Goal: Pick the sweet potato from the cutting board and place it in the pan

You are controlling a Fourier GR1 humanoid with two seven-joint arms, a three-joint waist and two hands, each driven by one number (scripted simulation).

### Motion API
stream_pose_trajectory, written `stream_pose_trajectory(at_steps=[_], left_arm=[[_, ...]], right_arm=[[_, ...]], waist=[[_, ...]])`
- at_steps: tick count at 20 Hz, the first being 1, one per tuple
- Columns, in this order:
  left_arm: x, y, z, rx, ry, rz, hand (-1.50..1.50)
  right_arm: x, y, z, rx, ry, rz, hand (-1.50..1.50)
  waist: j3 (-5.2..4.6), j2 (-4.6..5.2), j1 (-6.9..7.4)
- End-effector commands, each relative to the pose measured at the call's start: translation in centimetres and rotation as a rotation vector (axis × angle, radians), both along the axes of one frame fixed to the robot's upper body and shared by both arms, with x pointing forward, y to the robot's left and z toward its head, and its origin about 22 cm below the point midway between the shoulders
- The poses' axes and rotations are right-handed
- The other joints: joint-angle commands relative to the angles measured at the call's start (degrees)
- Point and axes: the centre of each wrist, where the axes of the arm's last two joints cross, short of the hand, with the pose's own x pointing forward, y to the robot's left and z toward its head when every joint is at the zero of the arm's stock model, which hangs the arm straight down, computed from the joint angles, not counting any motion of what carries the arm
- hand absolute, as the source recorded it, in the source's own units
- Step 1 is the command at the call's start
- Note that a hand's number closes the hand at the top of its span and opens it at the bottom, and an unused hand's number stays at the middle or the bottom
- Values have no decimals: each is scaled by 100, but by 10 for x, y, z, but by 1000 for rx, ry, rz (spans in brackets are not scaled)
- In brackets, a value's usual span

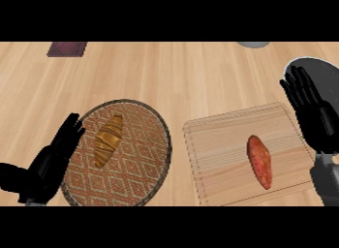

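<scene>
One sweet potato (259,161) lies alone on the cutting board (219,145), its long axis running away from me, in the board's right half and apart from every edge. I judge it stiff and fairly dense, a solid root that won't give under the fingers or bruise on a short carry. Its skin looks dull rather than glossy, so I don't expect it to be slippery, but the tapered ends could let it slide out of a grasp taken too near a tip. I'd take it across the thick middle from above, thumb on one long side and fingers on the other. My right hand (319,121) hovers with fingers straight and spread, holding nothing, and shows across the board's right edge and the near rim of the pan (338,87). The pan sits just past the board's far right corner, so the carry should be short. My left hand (47,164) rests open at the lower left, against the woven plate (130,181) that bears a croissant (108,140), well apart from the job
</scene>
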Motion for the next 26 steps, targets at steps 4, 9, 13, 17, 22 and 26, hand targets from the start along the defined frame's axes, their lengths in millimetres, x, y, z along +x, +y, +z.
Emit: stream_pose_trajectory(at_steps=[4, 9, 13, 17, 22, 26], left_arm=[[22, -19, 12, 41, -179, -25, 0], [29, -48, 17, 4, -250, -64, 0], [37, -57, 10, 4, -253, -79, 0], [23, -61, -2, 6, -236, -94, 0], [33, -48, 4, 18, -245, -91, 0], [23, -56, 5, 10, -239, -89, 0]], right_arm=[[14, -14, 23, 71, -77, 400, 150], [-7, -107, 15, -76, 13, 254, -150], [-31, -148, 3, -128, -24, 390, -150], [-19, -156, 17, -298, -82, 377, -150], [7, -146, 67, -477, -64, 452, -150], [16, -111, 61, -643, -26, 539, -150]], waist=[[101, -98, 44], [99, -104, 0], [102, -99, 19], [102, -103, 96], [95, -112, 120], [95, -124, 158]])
